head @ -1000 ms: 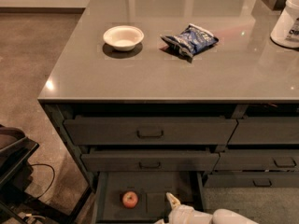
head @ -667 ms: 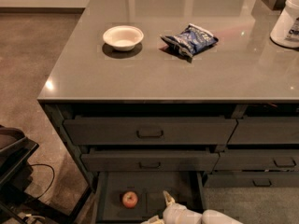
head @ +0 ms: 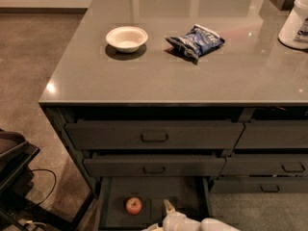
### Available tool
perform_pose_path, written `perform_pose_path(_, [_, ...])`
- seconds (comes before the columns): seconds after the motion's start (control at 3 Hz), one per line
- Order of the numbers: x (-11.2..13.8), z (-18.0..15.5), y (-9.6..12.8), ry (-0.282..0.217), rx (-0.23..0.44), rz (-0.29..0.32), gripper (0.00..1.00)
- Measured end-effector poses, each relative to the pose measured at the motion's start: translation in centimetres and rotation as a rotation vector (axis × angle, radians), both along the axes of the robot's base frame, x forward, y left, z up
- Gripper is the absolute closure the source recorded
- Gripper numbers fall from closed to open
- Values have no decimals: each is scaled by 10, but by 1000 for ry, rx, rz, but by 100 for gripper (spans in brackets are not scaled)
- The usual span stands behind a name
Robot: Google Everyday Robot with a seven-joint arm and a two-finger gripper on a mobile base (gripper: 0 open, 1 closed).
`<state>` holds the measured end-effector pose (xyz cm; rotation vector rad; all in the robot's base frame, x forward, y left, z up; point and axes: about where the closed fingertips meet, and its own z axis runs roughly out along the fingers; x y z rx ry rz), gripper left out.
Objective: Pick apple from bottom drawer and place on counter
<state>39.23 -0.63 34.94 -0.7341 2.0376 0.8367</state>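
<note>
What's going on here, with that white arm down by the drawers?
A robot arm is going after the apple in the open bottom drawer, meant for the counter above. Its gripper is low over the front of the drawer, just right of the apple and apart from it. The apple lies on the drawer floor, not yet picked up. A white bowl, a blue snack bag and a white tub sit on the counter.

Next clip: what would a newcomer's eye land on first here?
The small round red apple lying in the open dark grey-green bottom drawer, with the robot's white hand just right of it at the picture's bottom edge. Above, a white round bowl and a crumpled blue snack bag sit on the glossy grey countertop.
</note>
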Motion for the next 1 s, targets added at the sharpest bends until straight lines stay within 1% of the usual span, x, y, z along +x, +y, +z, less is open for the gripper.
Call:
perform_pose_path(0.33, [11, -40, 21, 21, 49, -13, 0])
perform_pose_path(0.67, [24, -76, 33, 64, 84, -41, 0])
perform_pose_path(1.0, [29, -85, 34, 75, 93, -54, 0])
